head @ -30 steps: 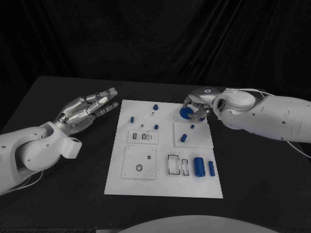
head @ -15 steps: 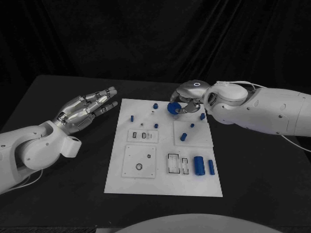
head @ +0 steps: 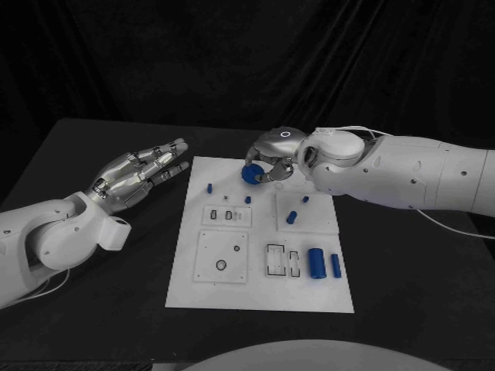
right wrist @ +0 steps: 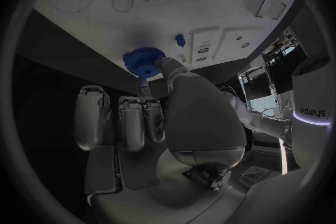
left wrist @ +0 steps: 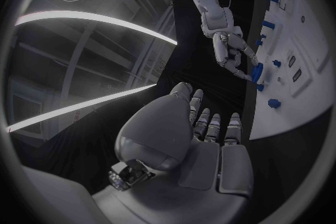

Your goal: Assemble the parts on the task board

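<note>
- Fingertips of your right robot hand (head: 272, 161) pinch a blue gear (head: 250, 175), holding it over the far edge of the task board (head: 264, 290).
- Your left robot hand (head: 136, 176) hangs beside the board, well apart from the right one, fingers spread, holding nothing.
- Below the right robot hand, two blue cylinders (head: 326, 265) lie on the board above the black surface (head: 91, 325).

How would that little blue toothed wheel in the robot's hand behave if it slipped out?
The blue gear, pinched by the right hand, looks rigid and probably light. Being round, it could roll if it landed on edge on the task board. Its teeth likely help the fingers grip it.
</note>
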Action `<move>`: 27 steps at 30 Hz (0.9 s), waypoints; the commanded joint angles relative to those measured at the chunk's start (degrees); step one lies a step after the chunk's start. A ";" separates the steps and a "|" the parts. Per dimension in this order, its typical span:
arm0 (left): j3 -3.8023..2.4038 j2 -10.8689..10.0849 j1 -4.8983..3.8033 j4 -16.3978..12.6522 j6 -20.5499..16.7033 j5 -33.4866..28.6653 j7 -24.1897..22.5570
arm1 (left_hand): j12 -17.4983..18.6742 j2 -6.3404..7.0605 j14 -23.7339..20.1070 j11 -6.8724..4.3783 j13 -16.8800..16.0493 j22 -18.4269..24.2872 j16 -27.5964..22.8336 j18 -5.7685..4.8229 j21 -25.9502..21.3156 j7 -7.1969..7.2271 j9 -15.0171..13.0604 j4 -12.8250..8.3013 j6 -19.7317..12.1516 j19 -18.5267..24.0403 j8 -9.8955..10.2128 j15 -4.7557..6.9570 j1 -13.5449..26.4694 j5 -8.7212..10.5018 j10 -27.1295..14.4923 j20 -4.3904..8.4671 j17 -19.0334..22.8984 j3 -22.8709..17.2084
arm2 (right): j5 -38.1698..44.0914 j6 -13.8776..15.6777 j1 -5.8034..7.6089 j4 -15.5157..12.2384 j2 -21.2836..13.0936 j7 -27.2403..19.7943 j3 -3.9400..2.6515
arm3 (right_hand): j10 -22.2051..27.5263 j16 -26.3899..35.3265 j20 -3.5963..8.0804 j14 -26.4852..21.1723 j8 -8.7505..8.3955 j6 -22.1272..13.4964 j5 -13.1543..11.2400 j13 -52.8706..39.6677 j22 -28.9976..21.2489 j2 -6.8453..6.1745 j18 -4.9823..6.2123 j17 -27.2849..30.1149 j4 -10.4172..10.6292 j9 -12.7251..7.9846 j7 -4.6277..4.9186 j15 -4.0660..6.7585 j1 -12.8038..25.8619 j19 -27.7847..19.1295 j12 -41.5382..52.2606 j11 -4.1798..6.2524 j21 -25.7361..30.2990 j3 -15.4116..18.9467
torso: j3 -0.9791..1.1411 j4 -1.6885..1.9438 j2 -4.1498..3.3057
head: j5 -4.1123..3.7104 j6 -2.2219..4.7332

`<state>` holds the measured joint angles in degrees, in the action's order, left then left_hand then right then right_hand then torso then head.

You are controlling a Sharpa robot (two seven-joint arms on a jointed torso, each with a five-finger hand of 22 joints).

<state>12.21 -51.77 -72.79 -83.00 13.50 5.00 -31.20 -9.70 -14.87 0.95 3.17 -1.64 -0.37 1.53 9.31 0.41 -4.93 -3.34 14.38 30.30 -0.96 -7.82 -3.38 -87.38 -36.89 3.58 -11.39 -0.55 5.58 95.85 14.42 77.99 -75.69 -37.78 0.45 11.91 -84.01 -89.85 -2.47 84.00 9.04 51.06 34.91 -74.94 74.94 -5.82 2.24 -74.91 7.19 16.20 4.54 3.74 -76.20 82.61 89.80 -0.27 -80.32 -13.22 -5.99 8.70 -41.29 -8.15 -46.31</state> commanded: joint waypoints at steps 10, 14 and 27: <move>-0.06 0.46 0.06 0.29 1.45 0.01 -0.60 | -0.05 0.43 -0.09 0.37 -0.05 -0.07 0.22 1.13 0.18 0.07 -0.04 0.08 -0.21 0.10 -0.27 -0.37 -0.35 -0.04 -0.19 -0.36 -0.04 -0.45 | 0.24 -2.79 -0.22 3.17 3.24 -1.35 -0.05 | -5.99 -0.15 -0.46 6.00 5.97 -2.23 -1.16 -15.06 8.06 0.06 0.92 -15.09 -0.33 12.10 0.28 -0.28 0.86 -0.58 0.20 0.36 1.24 -1.10 | -0.01 -0.06 0.07 | 0.15 -0.12; -0.06 0.48 0.06 0.32 1.51 0.01 -0.59 | -0.05 0.43 -0.09 0.37 -0.05 -0.07 0.22 1.13 0.18 0.07 -0.04 0.08 -0.21 0.10 -0.27 -0.37 -0.35 -0.04 -0.19 -0.36 -0.04 -0.45 | 0.24 -3.21 -0.34 3.74 3.72 -1.33 -0.05 | -5.99 -0.15 -0.53 6.00 5.50 -2.76 -1.47 -15.06 7.82 -0.01 1.04 -15.09 -0.39 11.95 0.33 -0.35 0.98 -0.90 0.20 0.32 1.72 -1.34 | 0.02 -0.07 0.04 | 0.14 -0.10; -0.06 0.60 0.08 0.44 1.81 0.01 -0.77 | -0.05 0.39 -0.08 0.37 -0.05 -0.08 0.24 1.13 0.19 0.08 -0.04 -0.01 -0.21 0.08 -0.28 -0.42 -0.43 -0.09 -0.20 -0.39 -0.05 -0.66 | 0.24 -4.38 -0.53 4.17 4.24 -1.11 -0.05 | -5.99 -0.15 -0.24 6.00 -3.61 -10.38 -4.07 -15.06 9.19 -0.89 0.66 -15.09 -0.95 5.59 -0.75 0.12 2.19 0.16 0.20 1.06 0.55 -3.79 | 0.10 -0.20 0.07 | 0.23 -0.42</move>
<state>12.21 -51.31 -72.77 -82.52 14.30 5.01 -31.14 -9.70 -14.65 0.95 3.17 -1.63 -0.37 1.53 9.30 0.41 -4.93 -3.34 14.38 30.30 -0.96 -7.82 -3.38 -87.60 -36.89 3.58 -11.39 -0.54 5.26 95.85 11.01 77.60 -71.43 -33.57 -0.58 11.90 -84.00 -89.85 -2.97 84.00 5.98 41.11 31.01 -74.93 74.92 -6.12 2.24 -74.90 6.33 22.38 3.91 3.74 -73.93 82.52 89.80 0.36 -79.69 -16.79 -5.92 8.53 -41.20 -7.93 -46.68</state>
